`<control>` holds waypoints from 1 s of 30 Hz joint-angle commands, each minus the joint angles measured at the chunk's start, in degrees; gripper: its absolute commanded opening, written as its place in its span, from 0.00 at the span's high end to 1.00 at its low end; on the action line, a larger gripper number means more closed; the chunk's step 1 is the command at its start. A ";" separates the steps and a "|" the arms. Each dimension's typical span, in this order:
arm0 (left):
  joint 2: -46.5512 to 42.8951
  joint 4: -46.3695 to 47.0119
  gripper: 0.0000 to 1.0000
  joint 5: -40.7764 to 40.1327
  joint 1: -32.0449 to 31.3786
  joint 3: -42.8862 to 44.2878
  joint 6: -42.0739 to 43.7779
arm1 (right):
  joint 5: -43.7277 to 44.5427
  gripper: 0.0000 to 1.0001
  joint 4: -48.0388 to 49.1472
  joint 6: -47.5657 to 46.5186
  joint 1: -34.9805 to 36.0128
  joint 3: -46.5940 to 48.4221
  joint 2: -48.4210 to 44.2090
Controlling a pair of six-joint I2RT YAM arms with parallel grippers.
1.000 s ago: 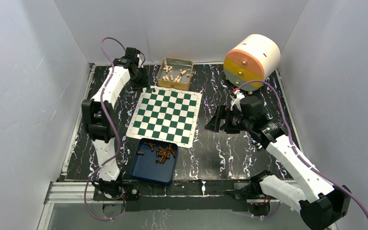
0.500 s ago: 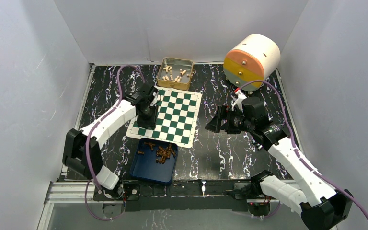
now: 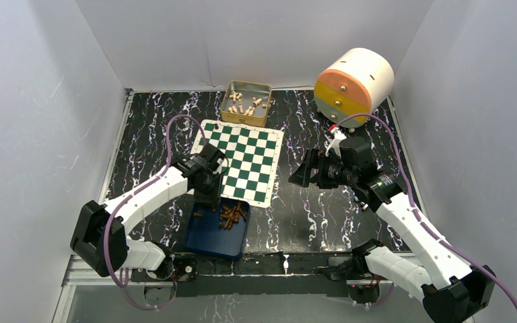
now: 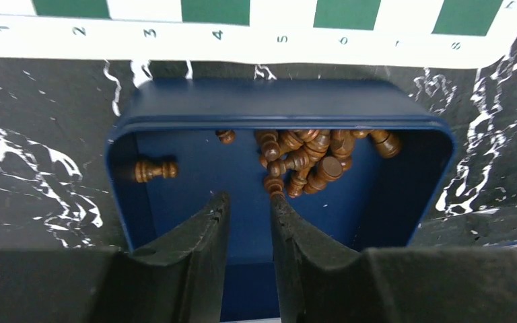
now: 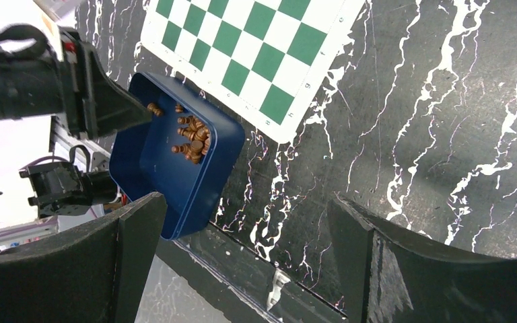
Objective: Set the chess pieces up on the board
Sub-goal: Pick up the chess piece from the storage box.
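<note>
Several dark-brown chess pieces (image 3: 231,214) lie heaped in a blue tray (image 3: 205,239) just in front of the green-and-white board (image 3: 237,159). In the left wrist view the heap (image 4: 303,158) sits at the tray's far right and one piece (image 4: 153,169) lies alone at the left. My left gripper (image 3: 210,197) hangs over the tray's far edge; its jaws (image 4: 249,202) stand slightly apart with nothing between them, the right fingertip (image 4: 277,202) next to the heap. My right gripper (image 3: 299,176) is wide open and empty (image 5: 248,202), above the tabletop right of the board (image 5: 256,47).
A gold tin (image 3: 246,103) with cream-white pieces stands behind the board. A large white and orange drum (image 3: 353,84) lies at the back right. The tabletop is black marble, walled in white. The right wrist view also shows the blue tray (image 5: 161,175).
My left arm has swung from the board's far-left corner down the left side to the blue tray. The right arm has barely moved.
</note>
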 commanded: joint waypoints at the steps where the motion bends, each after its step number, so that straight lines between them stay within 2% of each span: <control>1: -1.88 2.94 0.74 1.13 -2.52 -4.09 -4.41 | 0.95 0.01 0.73 -0.60 0.12 0.82 -0.34; 13: 0.47 6.30 0.74 -0.18 -8.23 -8.18 -8.72 | 1.97 0.01 -0.26 -0.70 0.16 0.94 -0.68; 30: 0.89 5.90 0.72 -2.06 -10.75 -11.16 -11.43 | 1.07 0.01 -0.34 -0.26 0.16 0.95 -0.12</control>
